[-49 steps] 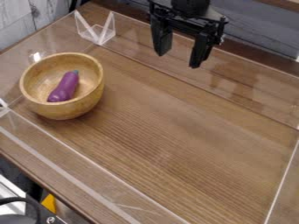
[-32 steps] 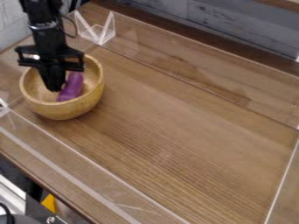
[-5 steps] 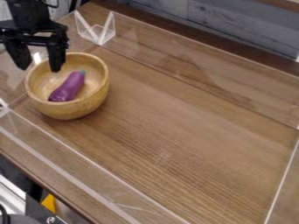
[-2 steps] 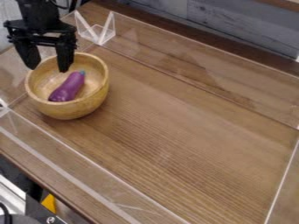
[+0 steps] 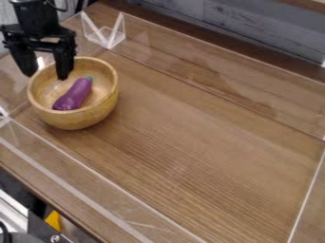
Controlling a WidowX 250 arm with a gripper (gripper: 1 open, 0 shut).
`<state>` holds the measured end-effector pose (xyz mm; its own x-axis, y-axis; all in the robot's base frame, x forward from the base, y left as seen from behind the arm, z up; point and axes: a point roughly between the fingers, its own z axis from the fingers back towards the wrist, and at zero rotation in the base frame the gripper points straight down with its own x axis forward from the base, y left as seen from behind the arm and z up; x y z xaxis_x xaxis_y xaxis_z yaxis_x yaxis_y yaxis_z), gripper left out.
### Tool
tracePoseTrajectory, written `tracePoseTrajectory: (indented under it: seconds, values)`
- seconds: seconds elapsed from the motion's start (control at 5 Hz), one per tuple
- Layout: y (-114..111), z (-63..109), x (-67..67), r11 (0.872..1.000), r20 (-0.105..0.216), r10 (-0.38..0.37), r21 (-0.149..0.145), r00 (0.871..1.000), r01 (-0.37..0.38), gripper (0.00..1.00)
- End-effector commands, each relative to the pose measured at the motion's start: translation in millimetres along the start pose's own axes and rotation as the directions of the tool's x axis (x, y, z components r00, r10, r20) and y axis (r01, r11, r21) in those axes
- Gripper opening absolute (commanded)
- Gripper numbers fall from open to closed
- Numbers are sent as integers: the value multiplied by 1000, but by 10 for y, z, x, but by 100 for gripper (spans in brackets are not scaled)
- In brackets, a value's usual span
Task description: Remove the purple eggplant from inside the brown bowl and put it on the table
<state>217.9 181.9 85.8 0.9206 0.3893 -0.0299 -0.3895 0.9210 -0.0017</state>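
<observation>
Gripper (image 5: 44, 65) hangs above the far-left rim of the brown bowl (image 5: 99, 104), jaws spread wide and holding nothing, pointing straight down, presumably lined up for a descent onto the purple eggplant (image 5: 74, 93), which lies inside the bowl, not on the tabletop (image 5: 203, 142).

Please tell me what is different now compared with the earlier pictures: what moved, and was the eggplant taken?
The claw came from the far right of the table to the brown bowl, went down onto the purple eggplant, then rose without it. It now hangs open over the bowl's far-left rim. The bowl shifted slightly right. The eggplant remains inside the bowl.
</observation>
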Motion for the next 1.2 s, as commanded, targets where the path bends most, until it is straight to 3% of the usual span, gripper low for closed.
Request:
tracePoseTrajectory:
  seconds: [0.0, 0.4, 1.0]
  values:
    - [0, 17, 104, 1000, 43, -24, 20, 999, 23, 100]
    - [78, -4, 236, 1000, 37, -5, 20, 999, 5, 100]
    - [273, -394, 385, 999, 25, 30, 16, 999, -30, 100]
